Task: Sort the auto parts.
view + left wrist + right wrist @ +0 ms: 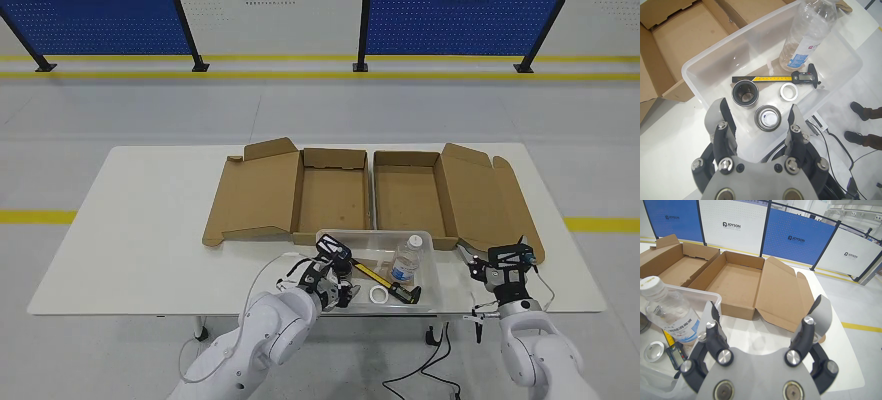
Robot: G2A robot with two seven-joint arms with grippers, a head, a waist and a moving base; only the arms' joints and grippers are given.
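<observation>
Small round metal cup (768,118) with a white middle, standing in the clear tub (719,44) on the tabletop (668,132), close to the tub's near wall. Looks hard and stiff. Likely a bit heavy, and slippery on its shiny sides. Probably not easy to bend or break. Best to take hold across the outside wall, one pad on each side, and squeeze firmly.

Just beside it, a bigger black and silver tube (745,94), hollow, standing on end. Likely heavy too. Good to grab across its round wall.

Near both, a flat silver ring (789,91), lying down. Thin and low, so probably hard to pinch and quick to slide away.

Behind these, a yellow and black measuring tool (776,78) and a clear bottle (806,37), standing up. Likely light, and likely not car parts.

Left jaws: wide apart, holding nothing, right above the metal cup.

Right jaws: wide apart too, holding nothing, over the tabletop beside the tub, near the flap of the right cardboard box (408,200). Next to that, the left cardboard box (335,200), both open behind the tub.
</observation>
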